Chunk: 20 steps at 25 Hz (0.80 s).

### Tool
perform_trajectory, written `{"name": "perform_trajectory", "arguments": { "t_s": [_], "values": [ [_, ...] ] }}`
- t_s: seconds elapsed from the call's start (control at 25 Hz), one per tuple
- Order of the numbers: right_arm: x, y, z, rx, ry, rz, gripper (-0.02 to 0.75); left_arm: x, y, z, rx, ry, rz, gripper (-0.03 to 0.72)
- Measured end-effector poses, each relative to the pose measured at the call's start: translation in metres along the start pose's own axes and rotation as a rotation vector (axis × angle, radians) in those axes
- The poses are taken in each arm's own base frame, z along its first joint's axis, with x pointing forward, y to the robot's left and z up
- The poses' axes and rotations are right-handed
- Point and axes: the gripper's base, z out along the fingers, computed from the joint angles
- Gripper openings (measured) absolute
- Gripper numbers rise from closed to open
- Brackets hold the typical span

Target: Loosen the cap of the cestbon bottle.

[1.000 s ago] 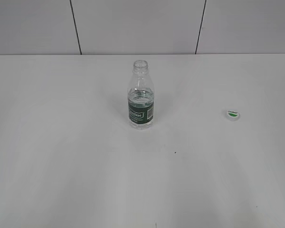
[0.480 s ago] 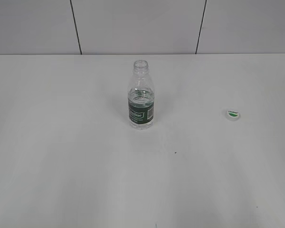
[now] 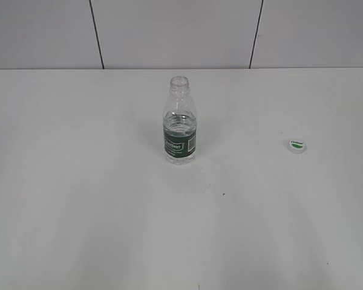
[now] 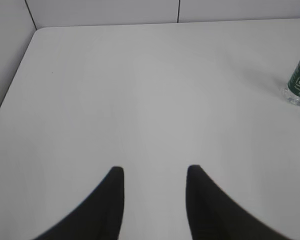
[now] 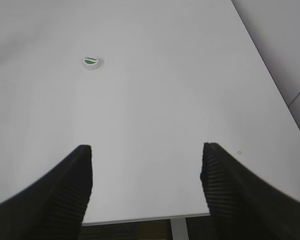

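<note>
The cestbon bottle (image 3: pixel 179 121) stands upright near the table's middle, clear with a dark green label, its neck bare and uncapped; its lower part shows at the right edge of the left wrist view (image 4: pixel 299 82). The white cap (image 3: pixel 297 145) with its green logo lies flat on the table well to the right of the bottle, also far ahead in the right wrist view (image 5: pixel 91 61). My left gripper (image 4: pixel 152 172) is open over bare table, far from the bottle. My right gripper (image 5: pixel 146 150) is wide open near the table's front edge, nothing between its fingers. Neither arm appears in the exterior view.
The white table (image 3: pixel 78 181) runs back to a grey panelled wall (image 3: pixel 169 30). Its front edge (image 5: pixel 145 219) shows under my right gripper, with a table leg below. The left table edge (image 4: pixel 12 85) meets a side wall.
</note>
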Motion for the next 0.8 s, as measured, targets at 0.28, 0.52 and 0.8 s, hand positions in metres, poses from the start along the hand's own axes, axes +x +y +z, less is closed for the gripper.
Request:
{"name": "perform_trajectory", "arguments": {
  "t_s": [0.28, 0.52, 0.8],
  "values": [
    [0.0, 0.0, 0.0, 0.0, 0.0, 0.0, 0.521, 0.0, 0.0, 0.0, 0.0, 0.0, 0.0, 0.244],
    [0.0, 0.0, 0.0, 0.0, 0.0, 0.0, 0.521, 0.0, 0.0003, 0.0, -0.004, 0.0, 0.004, 0.244],
    [0.0, 0.0, 0.0, 0.0, 0.0, 0.0, 0.521, -0.0001, 0.0005, 0.0, -0.006, -0.001, 0.005, 0.244]
  ]
}}
